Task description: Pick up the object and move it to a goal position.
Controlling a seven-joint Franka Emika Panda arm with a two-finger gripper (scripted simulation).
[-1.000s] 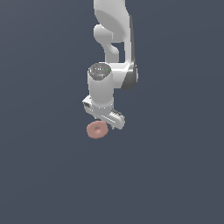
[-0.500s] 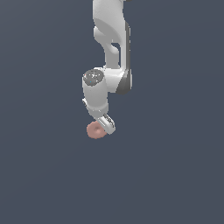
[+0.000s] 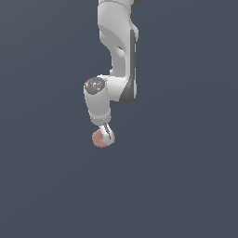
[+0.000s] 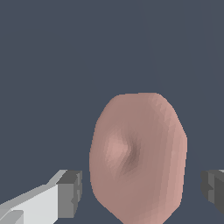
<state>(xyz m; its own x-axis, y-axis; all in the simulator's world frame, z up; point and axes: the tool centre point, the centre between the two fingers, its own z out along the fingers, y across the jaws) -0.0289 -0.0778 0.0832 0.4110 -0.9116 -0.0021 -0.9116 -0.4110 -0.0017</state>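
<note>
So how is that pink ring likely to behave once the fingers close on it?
The ring looks matte, so it probably won't slip much. Its flanks are rounded, so flat fingers may touch only a narrow strip, and it could pivot or squirt out if off-centre. It lies flat and is small, so likely light and unlikely to roll unless tipped on edge.

end effector (image 3: 106, 136) lowered and turned, fingers now straddling ring (image 3: 98, 139)
</note>
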